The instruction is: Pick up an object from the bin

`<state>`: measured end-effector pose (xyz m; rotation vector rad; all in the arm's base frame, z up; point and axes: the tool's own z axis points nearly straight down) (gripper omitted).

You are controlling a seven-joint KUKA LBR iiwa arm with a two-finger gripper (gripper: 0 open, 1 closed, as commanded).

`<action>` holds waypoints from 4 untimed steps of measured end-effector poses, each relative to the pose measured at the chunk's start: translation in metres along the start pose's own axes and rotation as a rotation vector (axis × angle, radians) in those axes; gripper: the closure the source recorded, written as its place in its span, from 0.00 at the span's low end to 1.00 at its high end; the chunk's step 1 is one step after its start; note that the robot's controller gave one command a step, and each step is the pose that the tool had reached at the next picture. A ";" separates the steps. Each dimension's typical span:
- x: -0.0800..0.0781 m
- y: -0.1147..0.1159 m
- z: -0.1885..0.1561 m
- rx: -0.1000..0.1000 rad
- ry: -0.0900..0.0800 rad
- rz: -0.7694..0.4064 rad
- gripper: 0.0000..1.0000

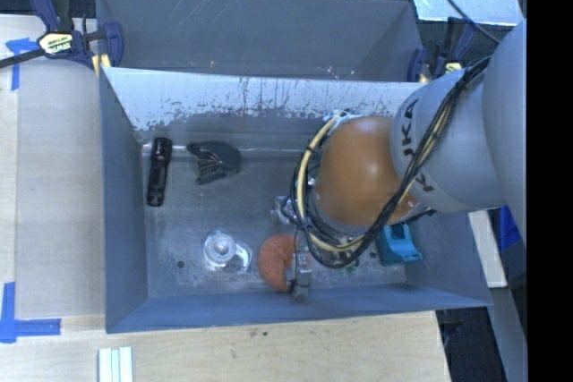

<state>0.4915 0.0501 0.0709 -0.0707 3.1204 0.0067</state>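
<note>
Gripper point(301, 279) was low in the bin point(121, 219), by its near wall. Brown ball point(275, 258) sat just left of it. Open or closed: couldn't tell. Clear plastic piece point(222, 250) lay further left, blue block point(397, 244) to the right.

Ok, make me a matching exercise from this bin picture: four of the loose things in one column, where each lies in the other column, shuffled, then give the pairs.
Things
1. black cylinder
2. clear round piece
3. reddish-brown ball
4. blue block

Places
A. close beside the gripper, by the near wall
B. far left of the bin floor
C. right side, partly under the arm
D. by the near wall, just left of the reddish-brown ball

Pairs: 1-B, 2-D, 3-A, 4-C
</note>
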 end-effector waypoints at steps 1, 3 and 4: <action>-0.002 0.003 0.000 0.002 0.002 0.083 1.00; -0.001 0.004 -0.034 0.003 0.010 0.095 1.00; -0.004 0.004 -0.059 0.002 0.003 0.095 1.00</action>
